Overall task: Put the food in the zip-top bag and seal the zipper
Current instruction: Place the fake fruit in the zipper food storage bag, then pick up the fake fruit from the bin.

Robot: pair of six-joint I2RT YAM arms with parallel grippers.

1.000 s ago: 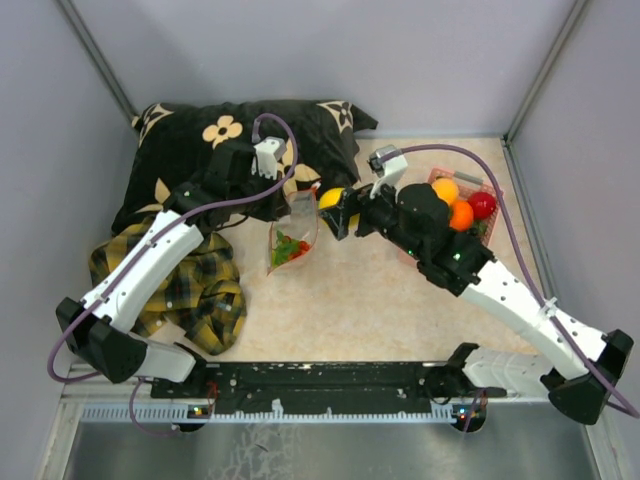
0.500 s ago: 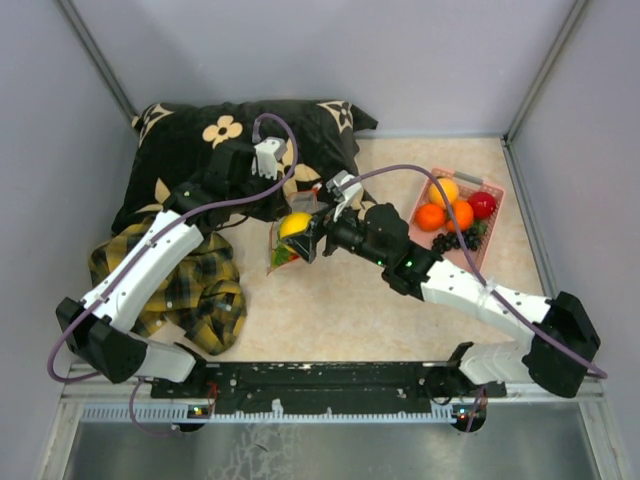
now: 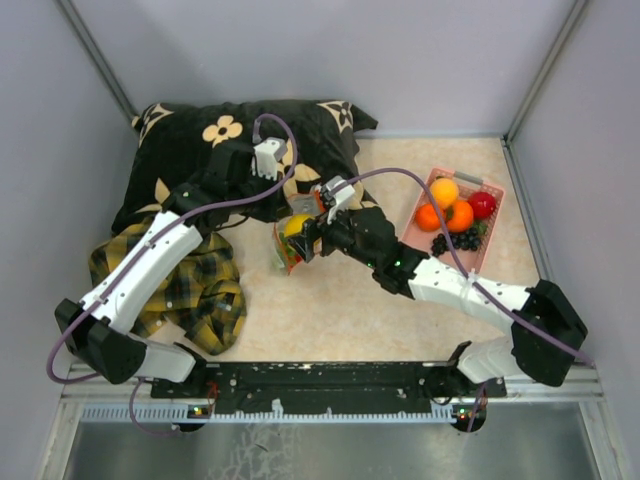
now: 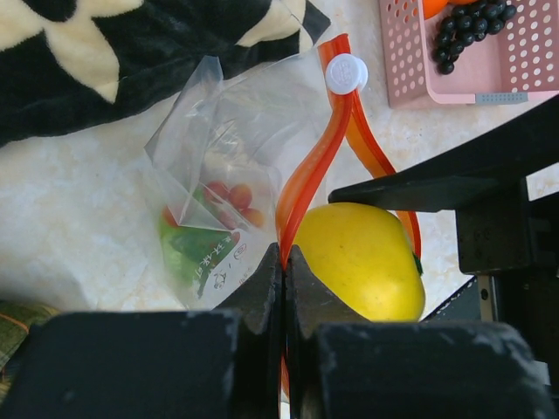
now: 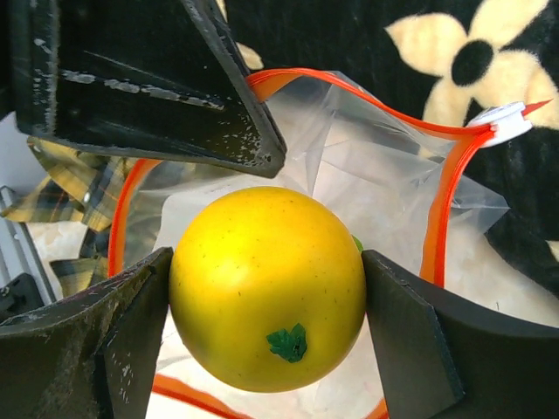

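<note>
The clear zip-top bag [image 3: 288, 252] lies in front of the pillow with its mouth held open. My left gripper [image 4: 285, 262] is shut on the red-orange zipper [image 4: 319, 157] at the mouth edge. A white slider [image 4: 346, 73] sits at the strip's far end. My right gripper [image 5: 267, 292] is shut on the yellow lemon [image 5: 267, 288], holding it right at the bag's mouth [image 3: 296, 225]. A green piece [image 4: 196, 249] with red bits lies inside the bag. Oranges [image 3: 445, 190], a red apple [image 3: 482, 204] and dark grapes [image 3: 455, 240] are in the pink basket.
The pink basket [image 3: 494, 226] stands at the right. A black flowered pillow [image 3: 230, 150] fills the back left, just behind the bag. A yellow-black plaid cloth [image 3: 190, 285] lies under the left arm. Grey walls close in both sides.
My right arm has carried the lemon leftward from beside the basket to the bag's mouth. The left gripper has kept its hold on the zipper edge.
</note>
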